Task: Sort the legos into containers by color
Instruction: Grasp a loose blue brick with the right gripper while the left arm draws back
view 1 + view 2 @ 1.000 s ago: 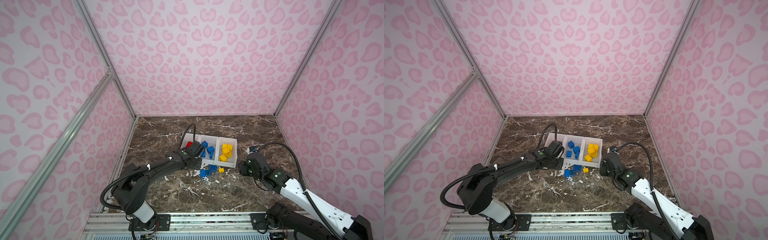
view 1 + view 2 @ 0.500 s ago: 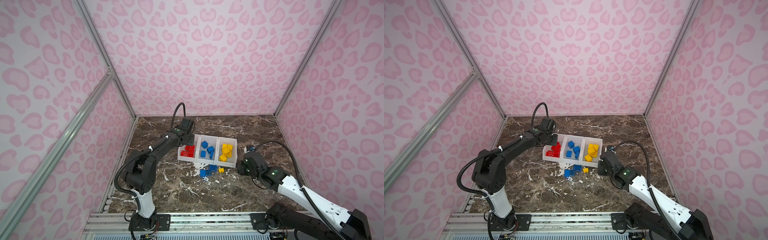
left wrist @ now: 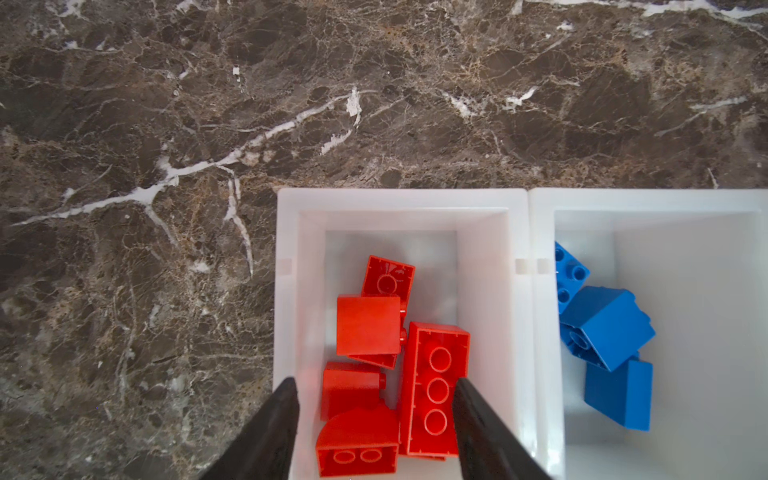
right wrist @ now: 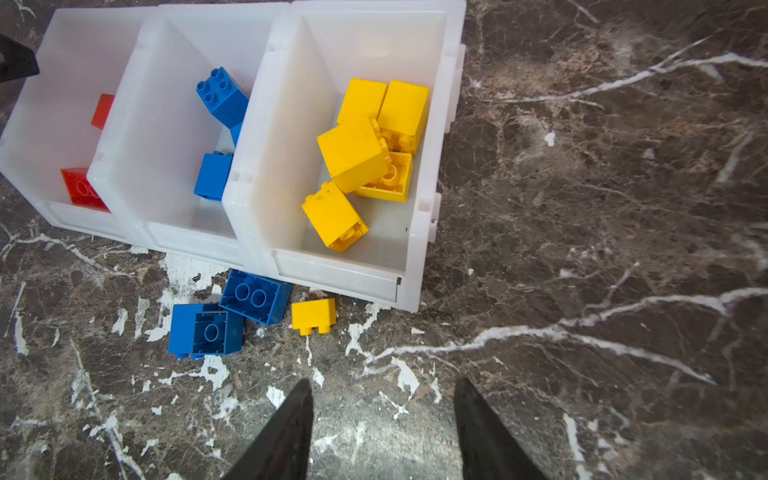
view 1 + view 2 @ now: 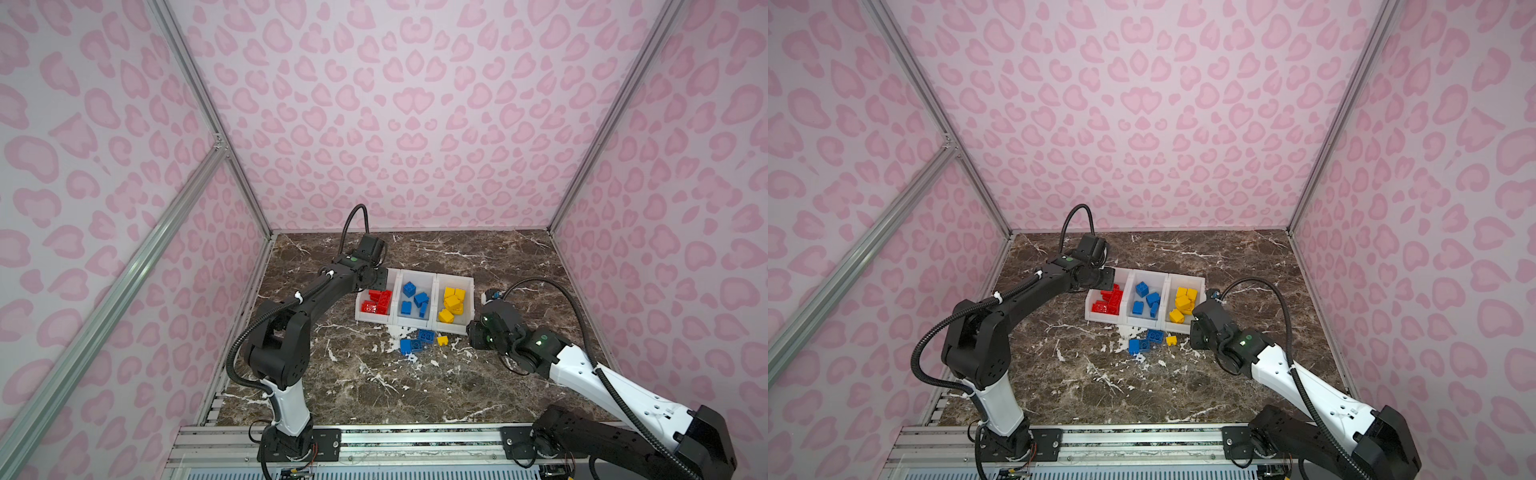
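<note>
While the left gripper (image 3: 374, 380) is held open and empty above the bin of red bricks (image 3: 286, 291), a yellow brick (image 4: 313, 316) and three blue bricks (image 4: 255, 295) are left unsorted on the marble (image 4: 582, 208), likely to be grasped next by the open, empty right gripper (image 4: 384, 380).

LAB TEST CELL: Pink-print panels (image 5: 395, 124) on aluminium struts (image 5: 219, 143) wall in a marble-look tabletop (image 5: 374, 386) at 9, 12 and 3 o'clock. A cabled left arm (image 5: 316, 293) and right arm (image 5: 582, 365) stand on a metal rail (image 5: 415, 436) at 6 o'clock. Toy bricks (image 5: 453, 299) fill white bins (image 5: 412, 321) at centre.
</note>
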You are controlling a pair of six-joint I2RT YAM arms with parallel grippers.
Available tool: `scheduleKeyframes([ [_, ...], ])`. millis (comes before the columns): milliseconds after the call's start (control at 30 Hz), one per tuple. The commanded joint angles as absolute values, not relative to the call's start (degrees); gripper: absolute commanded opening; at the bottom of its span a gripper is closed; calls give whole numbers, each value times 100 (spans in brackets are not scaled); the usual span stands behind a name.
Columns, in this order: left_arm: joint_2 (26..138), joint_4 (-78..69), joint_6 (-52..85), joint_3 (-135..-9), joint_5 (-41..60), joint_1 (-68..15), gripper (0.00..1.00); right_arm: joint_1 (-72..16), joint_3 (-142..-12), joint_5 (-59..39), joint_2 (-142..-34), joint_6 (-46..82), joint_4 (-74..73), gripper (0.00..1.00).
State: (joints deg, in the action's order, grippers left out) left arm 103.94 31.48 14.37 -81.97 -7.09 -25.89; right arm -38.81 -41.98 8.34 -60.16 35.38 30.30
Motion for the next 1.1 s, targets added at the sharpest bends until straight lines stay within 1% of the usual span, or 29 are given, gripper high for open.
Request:
scheduleKeyframes([
  [0, 10238, 3064, 1461, -8112, -745, -2584, 62, -3918, -4211, 940, -6064, 3572, 3050, 56],
  [433, 9642, 2935, 1589, -7743, -734, -2584, 62, -4072, -4271, 879, -6335, 3585, 2862, 56],
  [533, 9399, 2887, 1642, -7376, -729, -2584, 62, -4197, -4330, 879, -6545, 3607, 2780, 56],
  [700, 8879, 2824, 1761, -6860, -772, -2586, 62, -4391, -4598, 743, -7085, 3712, 2777, 56],
  [1067, 7856, 2780, 2098, -5781, -782, -2584, 62, -5376, -5343, 983, -8724, 4093, 2267, 55],
])
